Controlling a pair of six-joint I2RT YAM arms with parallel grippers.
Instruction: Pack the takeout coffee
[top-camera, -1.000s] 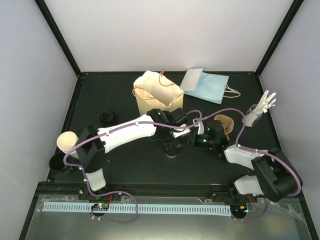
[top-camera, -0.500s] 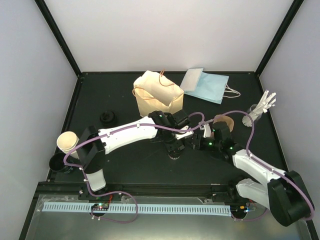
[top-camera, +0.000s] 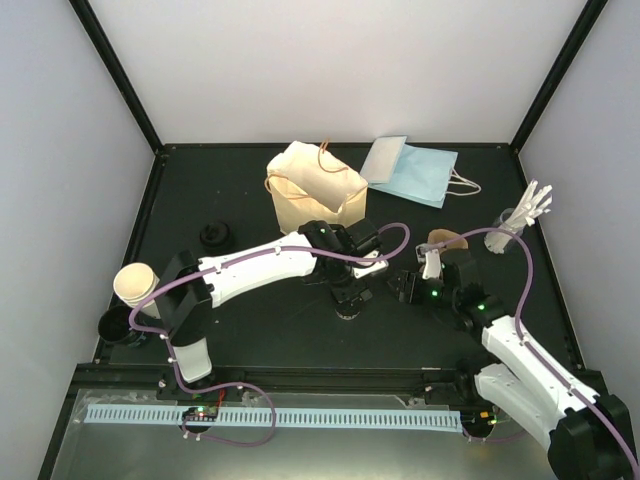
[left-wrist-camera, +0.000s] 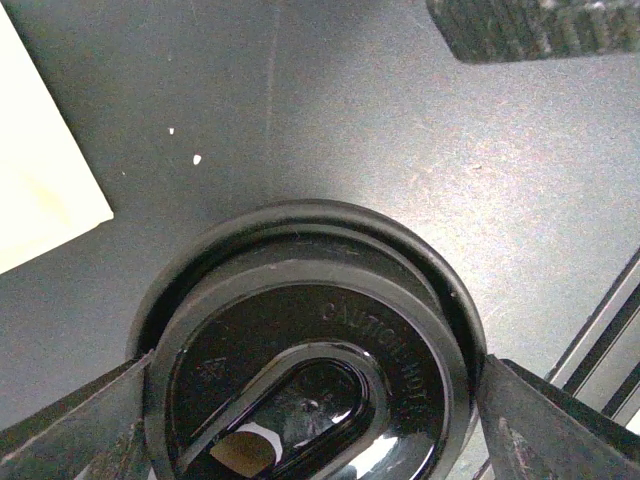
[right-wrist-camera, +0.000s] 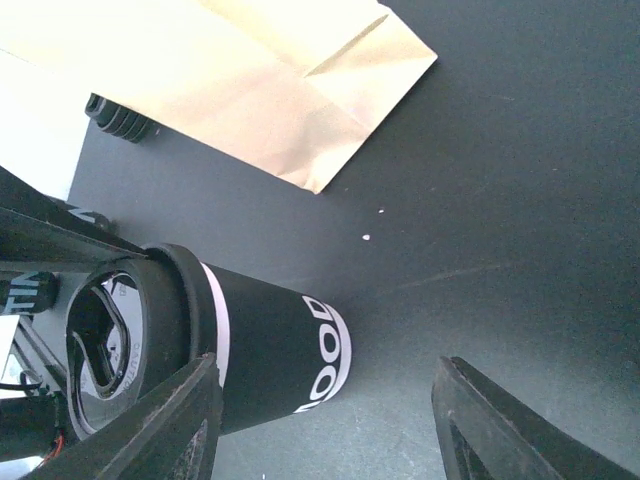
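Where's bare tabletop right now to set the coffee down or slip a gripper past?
Bare table: the back-left patch between the black lid stack and the tan bag; also the near strip in front of the takeout coffee. Crowded: the centre, where the left arm, right arm, coffee and brown carrier meet.
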